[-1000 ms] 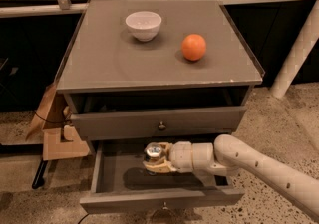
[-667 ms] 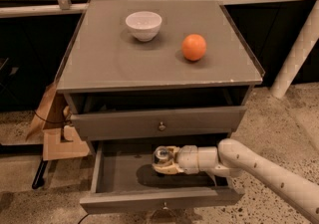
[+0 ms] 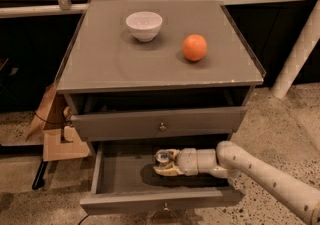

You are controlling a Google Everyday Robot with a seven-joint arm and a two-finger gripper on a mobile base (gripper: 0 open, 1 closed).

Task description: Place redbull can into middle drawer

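The redbull can (image 3: 162,157) shows its shiny metal top and stands upright inside the open middle drawer (image 3: 120,171), just right of centre. My gripper (image 3: 164,165) reaches in from the right on a white arm (image 3: 260,171) and is shut on the can, its pale fingers (image 3: 167,171) wrapped around the can's body. The can is low in the drawer; I cannot tell whether it touches the drawer floor. The drawer is pulled well out, with its front panel (image 3: 160,200) and small knob nearest me.
The upper drawer front (image 3: 160,124) sits just above the gripper, slightly ajar. A white bowl (image 3: 144,24) and an orange fruit (image 3: 194,47) rest on the cabinet top (image 3: 100,64). Cardboard (image 3: 55,136) lies at the left, a white post (image 3: 300,49) stands at the right.
My gripper has moved a little to the right and lower into the drawer with the can still in it. The drawer, bowl and orange have not moved.
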